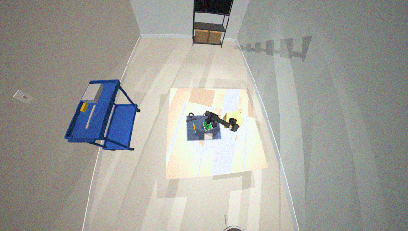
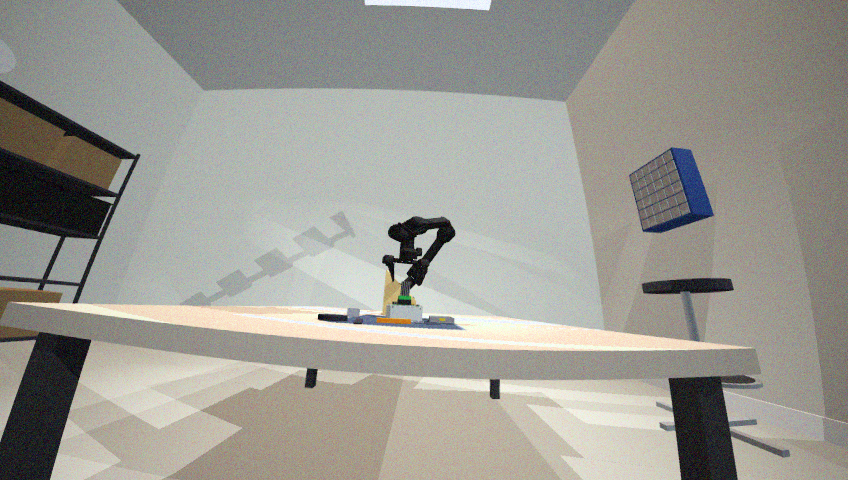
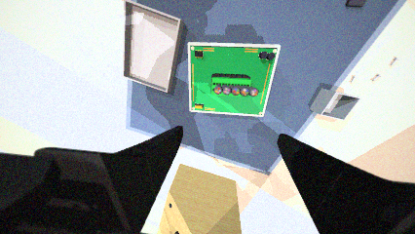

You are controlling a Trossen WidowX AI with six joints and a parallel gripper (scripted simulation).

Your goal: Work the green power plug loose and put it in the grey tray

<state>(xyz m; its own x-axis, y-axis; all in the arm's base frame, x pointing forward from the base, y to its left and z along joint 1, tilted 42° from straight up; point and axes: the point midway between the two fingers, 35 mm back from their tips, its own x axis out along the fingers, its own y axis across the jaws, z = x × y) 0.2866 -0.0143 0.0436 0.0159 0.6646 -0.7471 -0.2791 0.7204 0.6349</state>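
The green power plug [image 3: 232, 81] [image 2: 404, 299] sits in the dark socket at the middle of the green circuit board [image 3: 209, 60] [image 1: 207, 126], with several round wire ends along one side. Any slight tilt of the plug cannot be told. The board tops a white box [image 2: 404, 312] on the mat. The grey tray [image 3: 176, 54] [image 1: 208, 139] stands beside the board, to its left in the wrist view, and looks empty. My gripper [image 3: 229, 134] is open and empty, above the board and plug, touching neither. Its fingertips show below the board in the wrist view.
The blue mat [image 1: 190, 134] also bears an orange-handled screwdriver [image 1: 194, 126] [image 2: 393, 320] and a dark bar [image 1: 191, 120]. A black ring [image 2: 332, 317] and a small grey open box [image 3: 343, 106] [image 2: 352, 312] are at its edge. A yellow wooden block [image 3: 209, 195] stands by the arm's base.
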